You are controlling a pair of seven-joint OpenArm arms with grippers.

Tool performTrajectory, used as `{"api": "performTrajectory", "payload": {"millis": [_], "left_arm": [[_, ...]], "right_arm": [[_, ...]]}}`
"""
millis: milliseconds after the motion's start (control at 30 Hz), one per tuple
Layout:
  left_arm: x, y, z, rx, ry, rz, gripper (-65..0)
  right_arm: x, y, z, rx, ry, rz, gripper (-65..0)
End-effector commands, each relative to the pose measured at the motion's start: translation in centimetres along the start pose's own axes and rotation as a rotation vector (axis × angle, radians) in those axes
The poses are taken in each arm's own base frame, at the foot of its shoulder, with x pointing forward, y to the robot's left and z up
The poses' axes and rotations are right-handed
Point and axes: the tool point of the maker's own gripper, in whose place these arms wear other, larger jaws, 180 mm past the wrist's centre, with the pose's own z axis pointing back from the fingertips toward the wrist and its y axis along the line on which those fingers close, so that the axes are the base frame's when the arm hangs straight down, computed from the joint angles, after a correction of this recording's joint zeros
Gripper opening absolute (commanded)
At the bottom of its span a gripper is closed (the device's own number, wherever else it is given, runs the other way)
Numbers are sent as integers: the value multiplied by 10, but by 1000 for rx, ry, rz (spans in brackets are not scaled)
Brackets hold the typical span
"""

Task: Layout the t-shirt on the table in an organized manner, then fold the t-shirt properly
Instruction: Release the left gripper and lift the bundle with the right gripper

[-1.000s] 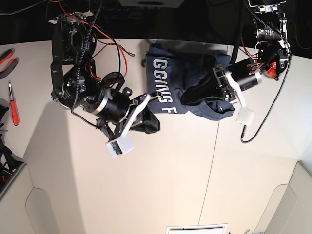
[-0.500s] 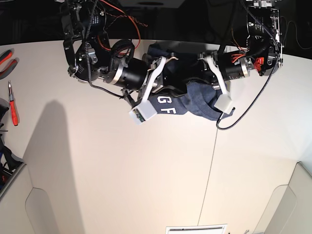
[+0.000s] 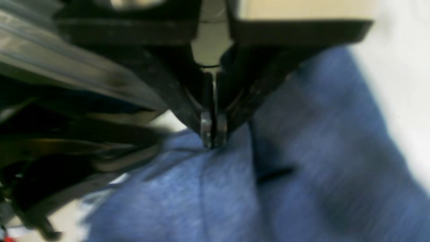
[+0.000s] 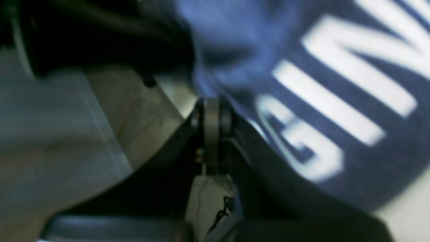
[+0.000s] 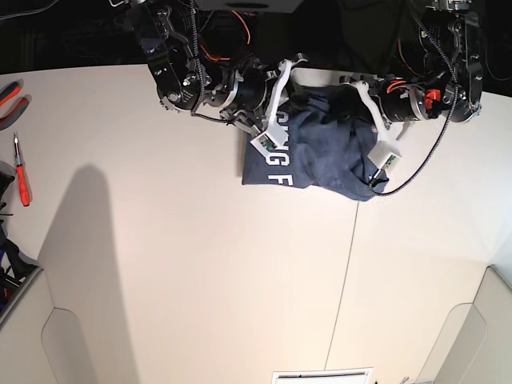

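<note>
Off-white table [image 5: 200, 280] with a dark seam; nearly all of it is bare. Left edge: a red-handled screwdriver [image 5: 22, 172] and red-handled pliers [image 5: 10, 96], well apart from the work. No containers in view, so nothing to report there.

Far edge, middle: the t-shirt [image 5: 320, 156] sits bunched in a dark navy heap with white letters showing, just short of the edge.

Progress, my read: early. Not laid out, no sleeves or hem spread, no fold made. Flattening and all folds are left.

Right gripper [image 4: 211, 116], on the heap's left side in the base view: jaws together, apparently pinching the fabric edge beside the lettering.

Left gripper [image 3: 212, 129], on the heap's right side: jaws together, tips on the blue cloth, apparently nipping a fold. Both wrist views are blurred.
</note>
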Motion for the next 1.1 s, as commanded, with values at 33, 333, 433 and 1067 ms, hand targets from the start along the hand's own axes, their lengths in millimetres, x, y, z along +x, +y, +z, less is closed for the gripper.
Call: {"api": "performTrajectory", "payload": {"millis": [33,333,433,1067], "left_arm": [[13,16,9,72,-44,-4,-650],[9,73,24,388,-13,-14,-650],[8,90,32,487,3,-13,-650],[112,106,151,709,-468,-64,-650]], "right_arm": [[16,5,1,18,-53,10,-650],[23,5,3,24,-65,13,-650],[26,4,3,21,-65,20,-650],[79,17,27,35,-208,104,-650]]}}
